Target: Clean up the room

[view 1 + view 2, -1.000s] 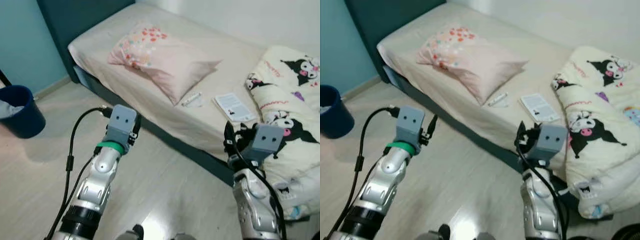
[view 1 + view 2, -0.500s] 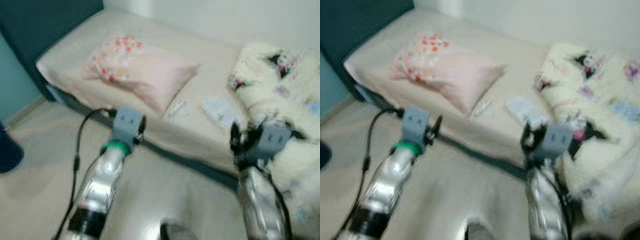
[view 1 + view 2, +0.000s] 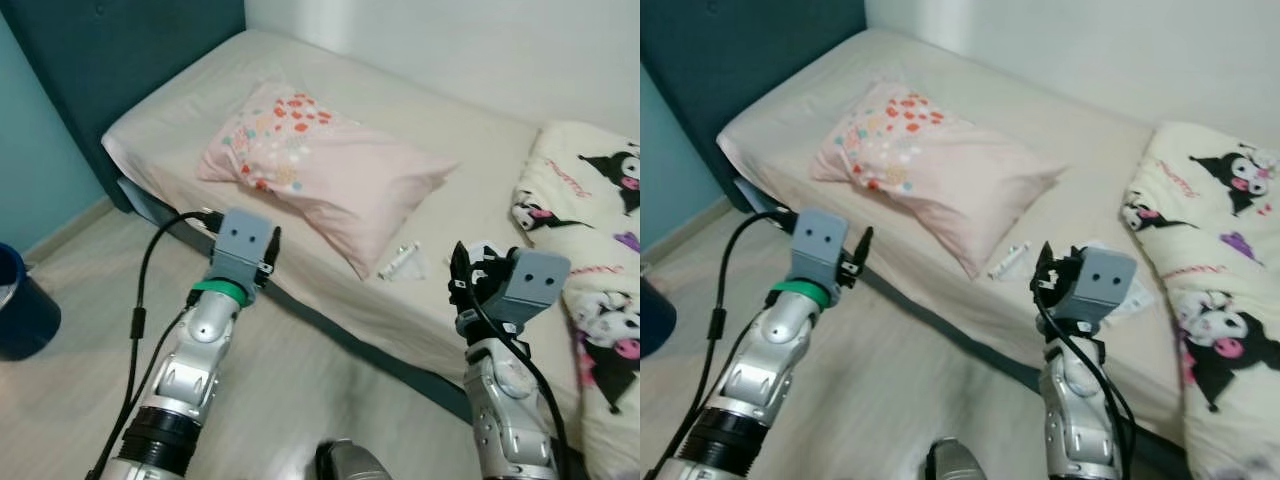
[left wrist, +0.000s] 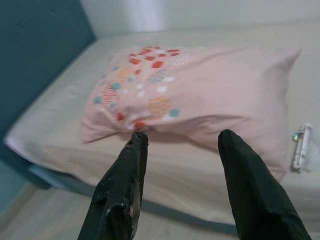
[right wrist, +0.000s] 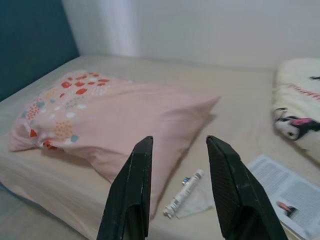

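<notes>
**Now closing in on the clutter by the pillow**

Now we face a small white tube (image 5: 184, 192) lying on the bed (image 3: 470, 210), just beside the pink pillow's (image 3: 330, 165) near corner, with a leaflet (image 5: 290, 192) to its right. Our right gripper (image 5: 176, 186) hovers nearer than the tube, jaws apart and empty. Our left gripper (image 4: 181, 172) faces the pillow, jaws apart too. We judge a low approach best, straddling the tube crosswise, clear of the pillow.
</notes>
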Robot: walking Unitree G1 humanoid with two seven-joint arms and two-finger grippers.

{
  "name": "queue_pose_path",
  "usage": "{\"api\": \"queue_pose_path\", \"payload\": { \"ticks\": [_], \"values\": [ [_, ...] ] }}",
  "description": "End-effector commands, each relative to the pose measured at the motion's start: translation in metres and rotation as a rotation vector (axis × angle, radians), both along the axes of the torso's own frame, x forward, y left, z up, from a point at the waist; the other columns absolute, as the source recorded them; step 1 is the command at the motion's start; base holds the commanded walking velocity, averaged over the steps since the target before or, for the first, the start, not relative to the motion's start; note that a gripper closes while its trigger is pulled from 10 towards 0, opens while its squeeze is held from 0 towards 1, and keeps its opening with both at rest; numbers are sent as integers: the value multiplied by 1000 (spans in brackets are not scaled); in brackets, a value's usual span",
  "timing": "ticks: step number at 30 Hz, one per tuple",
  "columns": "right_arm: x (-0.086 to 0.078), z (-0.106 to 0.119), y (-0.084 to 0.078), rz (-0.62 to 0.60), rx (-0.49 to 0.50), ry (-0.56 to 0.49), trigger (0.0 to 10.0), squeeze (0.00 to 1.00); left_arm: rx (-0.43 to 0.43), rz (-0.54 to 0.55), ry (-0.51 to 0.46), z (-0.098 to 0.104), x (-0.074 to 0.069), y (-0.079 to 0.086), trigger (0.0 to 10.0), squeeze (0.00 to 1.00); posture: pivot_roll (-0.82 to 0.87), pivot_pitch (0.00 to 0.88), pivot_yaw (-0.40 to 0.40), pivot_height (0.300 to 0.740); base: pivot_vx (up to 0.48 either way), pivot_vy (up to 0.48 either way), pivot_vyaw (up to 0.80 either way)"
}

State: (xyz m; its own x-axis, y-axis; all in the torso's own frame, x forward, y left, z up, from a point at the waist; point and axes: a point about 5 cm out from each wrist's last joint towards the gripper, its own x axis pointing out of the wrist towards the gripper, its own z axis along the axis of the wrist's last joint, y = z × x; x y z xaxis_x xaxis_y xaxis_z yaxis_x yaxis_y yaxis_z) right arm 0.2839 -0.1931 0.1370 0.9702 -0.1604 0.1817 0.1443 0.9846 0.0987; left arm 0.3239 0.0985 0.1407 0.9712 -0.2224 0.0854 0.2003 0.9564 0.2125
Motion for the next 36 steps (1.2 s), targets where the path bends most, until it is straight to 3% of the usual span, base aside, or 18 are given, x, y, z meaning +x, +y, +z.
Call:
{"api": "queue_pose_path", "payload": {
  "ticks": [1,10,36],
  "values": [
    [-2,-2,-4,-15,9,4,10000,0,14,3,11,-4,-1,2,10000,0,-168,80,50,740,469,0,0],
    [-2,-3,-4,-13,16,10,10000,0,13,2,11,-4,-1,2,10000,0,-169,82,48,740,468,0,-406],
    [1,-1,-5,-5,29,6,10000,0,-28,-21,24,-2,-1,-3,10000,0,-173,73,41,740,0,0,-781]
  ]
}}
